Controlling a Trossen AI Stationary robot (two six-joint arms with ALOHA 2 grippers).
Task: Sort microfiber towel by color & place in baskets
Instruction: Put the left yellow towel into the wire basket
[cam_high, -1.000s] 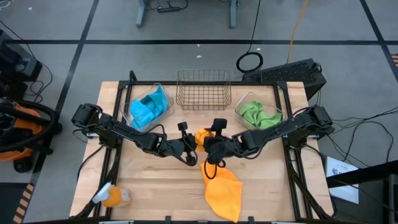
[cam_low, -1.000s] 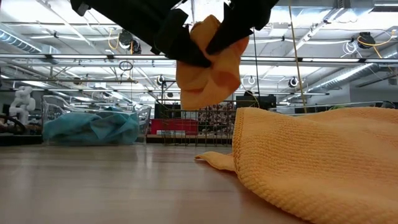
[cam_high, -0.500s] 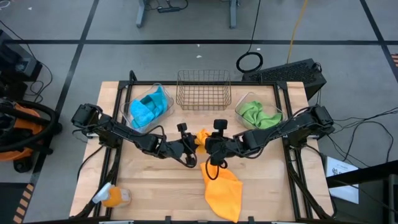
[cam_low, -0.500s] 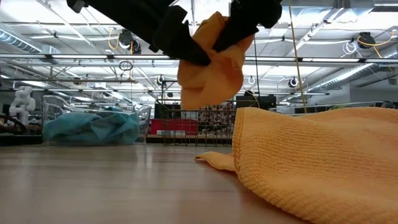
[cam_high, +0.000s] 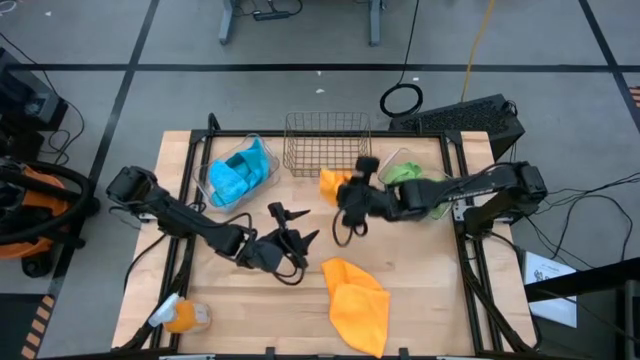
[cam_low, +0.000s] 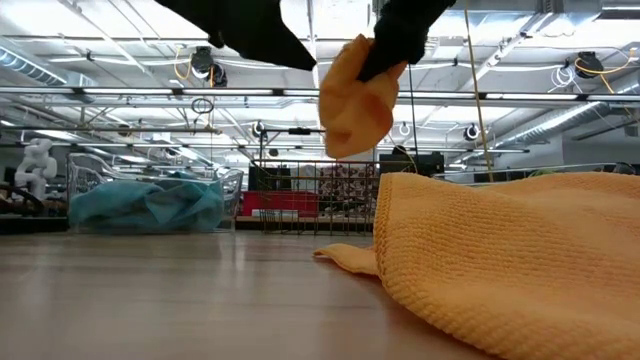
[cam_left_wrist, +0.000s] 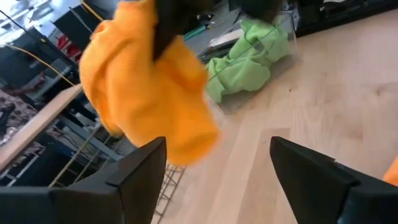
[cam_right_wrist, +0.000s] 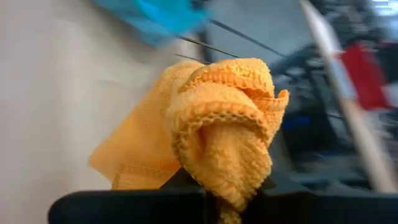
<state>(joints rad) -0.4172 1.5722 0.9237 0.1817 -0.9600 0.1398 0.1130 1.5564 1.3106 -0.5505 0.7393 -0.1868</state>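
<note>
— Right gripper?
— Clamped on a bunched orange microfiber towel, lifted off the desk, just before the copper wire-mesh basket.
— Left gripper?
— Spread wide, holding nothing, lower on the desk and well apart from the right gripper.
— Other towels?
— Second orange towel flat on the desk, near the left gripper's right. Blue towels in the clear bin beyond the left gripper; green towel in the other clear bin, just behind the right gripper.
</note>
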